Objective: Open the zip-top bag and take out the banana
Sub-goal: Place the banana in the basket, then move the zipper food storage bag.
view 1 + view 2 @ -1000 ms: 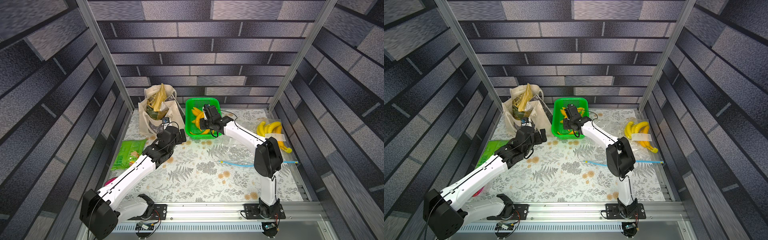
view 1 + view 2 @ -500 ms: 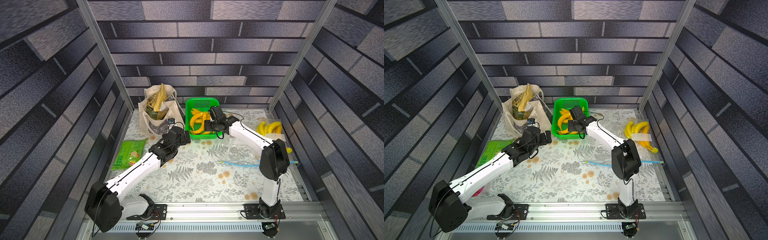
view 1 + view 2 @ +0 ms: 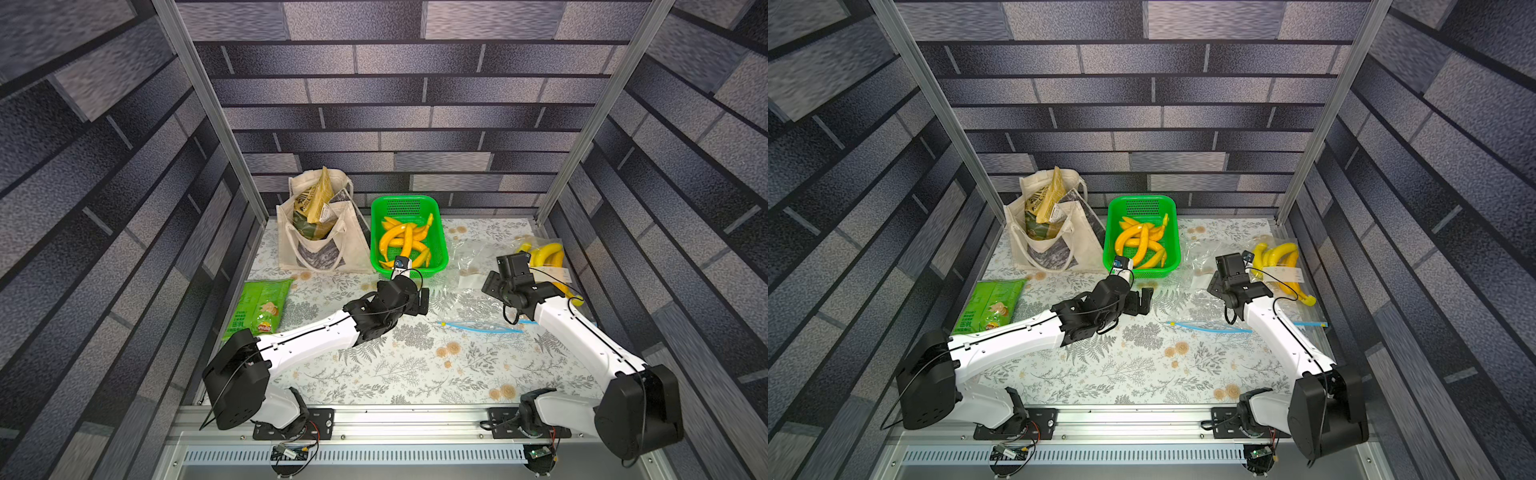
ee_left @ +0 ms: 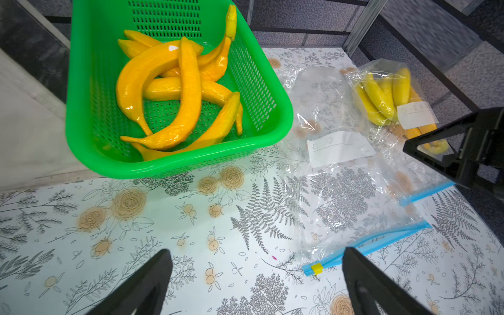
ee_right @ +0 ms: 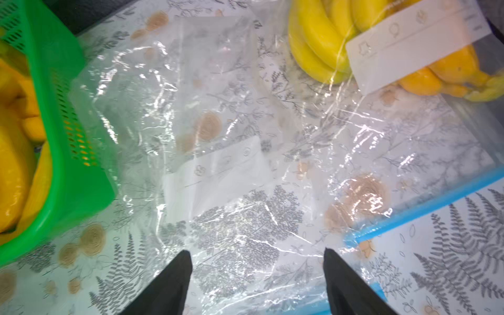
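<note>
Right wrist view: crinkled, glossy zip-top bag (image 5: 218,122) barely separable from floral tablecloth (image 5: 81,272); right gripper (image 5: 256,251) splayed, holding nothing.

The left arm (image 3: 307,336) lies low from the worktop's (image 3: 415,374) near-left corner toward its middle, the left gripper (image 4: 257,252) spread wide and empty. The right arm (image 3: 582,332) angles from the near-right corner toward the far edge, the right gripper (image 5: 256,252) parted, holding nothing.

walls: dark grey brick-pattern wall panels (image 3: 374,83) on three sides | frame: silver aluminium corner posts (image 3: 212,112) | surface: white tabletop with grey fern and tan flower print (image 3: 415,374) | front: silver aluminium rail (image 3: 415,422) | light: even
</note>
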`<action>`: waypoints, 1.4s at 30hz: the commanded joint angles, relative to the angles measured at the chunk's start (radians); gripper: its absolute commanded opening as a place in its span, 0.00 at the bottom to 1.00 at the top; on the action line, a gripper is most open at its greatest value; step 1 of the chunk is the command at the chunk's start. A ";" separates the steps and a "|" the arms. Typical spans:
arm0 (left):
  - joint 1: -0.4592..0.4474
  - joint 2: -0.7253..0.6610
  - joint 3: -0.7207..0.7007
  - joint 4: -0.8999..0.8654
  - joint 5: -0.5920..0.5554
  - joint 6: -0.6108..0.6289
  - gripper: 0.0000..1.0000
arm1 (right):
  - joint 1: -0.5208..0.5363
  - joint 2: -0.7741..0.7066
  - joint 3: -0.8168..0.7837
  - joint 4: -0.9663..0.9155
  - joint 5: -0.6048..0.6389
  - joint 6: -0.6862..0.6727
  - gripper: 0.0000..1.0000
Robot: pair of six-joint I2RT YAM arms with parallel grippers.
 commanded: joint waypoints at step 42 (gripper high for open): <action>-0.088 0.048 -0.050 0.115 -0.004 0.099 1.00 | -0.378 0.636 0.285 0.069 -0.233 0.065 0.32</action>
